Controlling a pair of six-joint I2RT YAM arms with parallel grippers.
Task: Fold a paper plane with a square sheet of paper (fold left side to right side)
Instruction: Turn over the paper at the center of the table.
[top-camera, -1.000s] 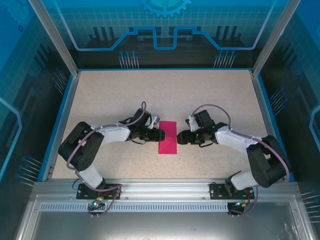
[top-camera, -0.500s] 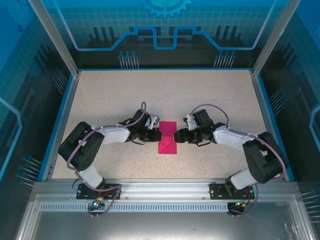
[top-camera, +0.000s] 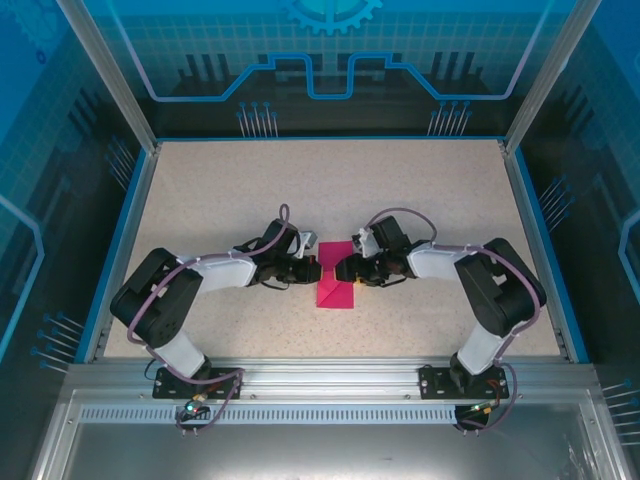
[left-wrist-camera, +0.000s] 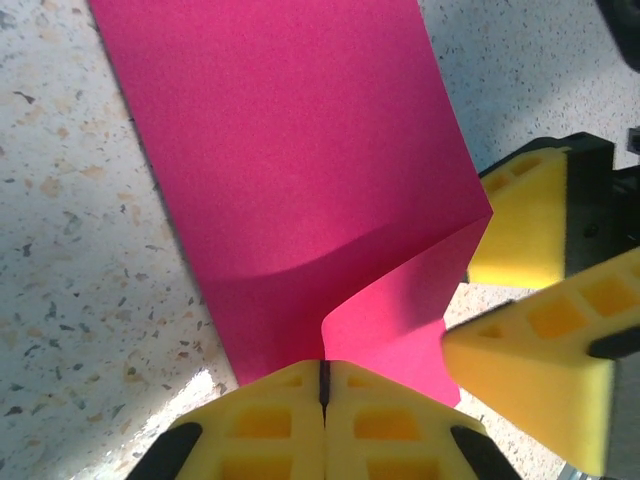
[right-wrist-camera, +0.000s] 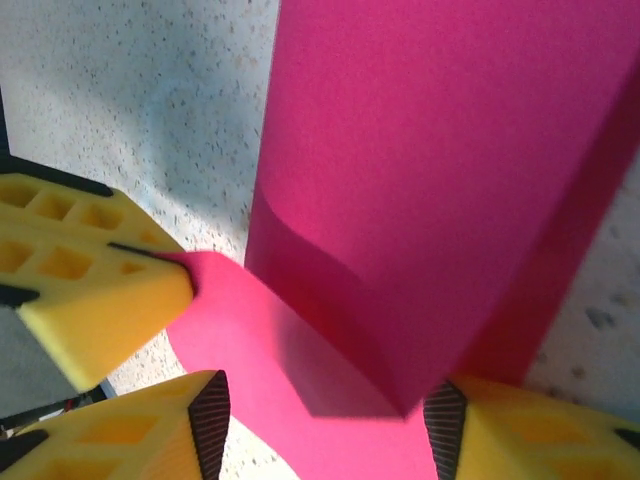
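Note:
The square sheet of paper (top-camera: 338, 290) is magenta and lies mid-table as a narrow folded rectangle; a paper plane is out of view. My left gripper (top-camera: 318, 268) is at the sheet's left edge. In the left wrist view that gripper (left-wrist-camera: 323, 368) is shut on a curled-up flap of the paper (left-wrist-camera: 290, 150). My right gripper (top-camera: 342, 268) meets it from the right. In the right wrist view its yellow fingers (right-wrist-camera: 130, 430) stand open either side of the paper's (right-wrist-camera: 450, 150) near corner, with the left gripper's fingers (right-wrist-camera: 90, 290) pinching the flap beside them.
The speckled table (top-camera: 200, 200) is bounded by a blue raised rim (top-camera: 118, 240) and a metal rail (top-camera: 320, 375) at the near side. The two grippers' fingers are very close to each other over the sheet.
The left gripper has shut on the paper's edge and raised a flap. The right gripper has moved left onto the sheet, and its jaws have narrowed.

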